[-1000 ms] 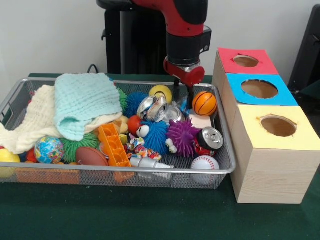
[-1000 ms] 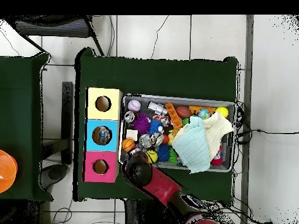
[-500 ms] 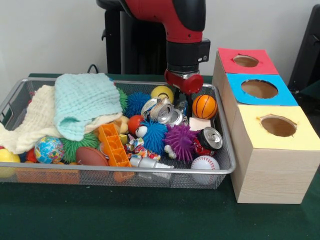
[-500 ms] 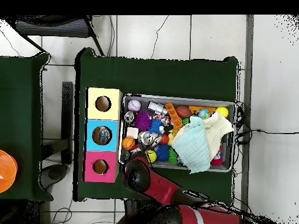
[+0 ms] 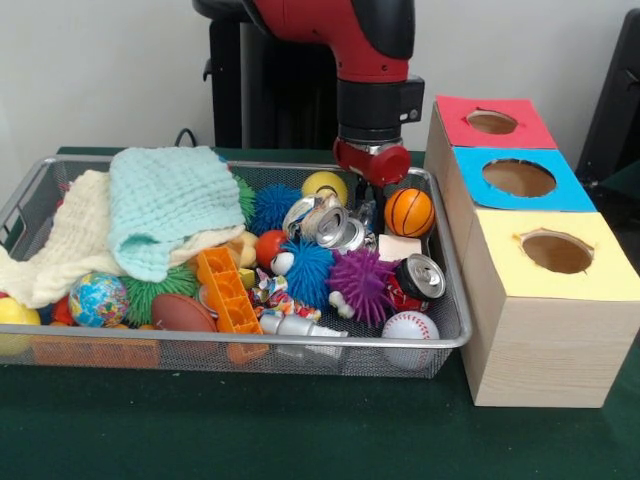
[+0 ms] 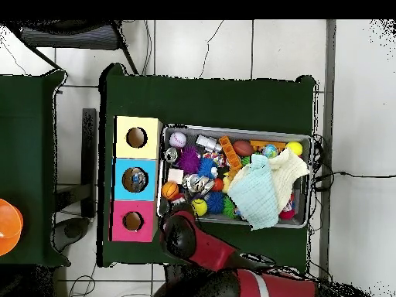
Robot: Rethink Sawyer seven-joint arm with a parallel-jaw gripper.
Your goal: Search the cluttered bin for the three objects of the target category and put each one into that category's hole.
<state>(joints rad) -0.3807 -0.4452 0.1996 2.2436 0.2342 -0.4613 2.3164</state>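
Crushed silver cans (image 5: pixel 325 222), shiny, dented

Wall: a plain white wall (image 5: pixel 110 70) is standing behind my table.
Floor: pale tiles (image 6: pixel 232 46) with cables are lying around me.
Table: dark green cloth (image 5: pixel 300 440) is covering it.
Side table: a second green table (image 6: pixel 23 155) is sitting beside mine.

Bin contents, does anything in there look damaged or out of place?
Yes. The silver cans in the middle of the wire bin look crushed and crumpled, unlike the intact can lying on its side near the baseball. Two cloths are heaped over the toys at one end, hiding whatever is underneath.
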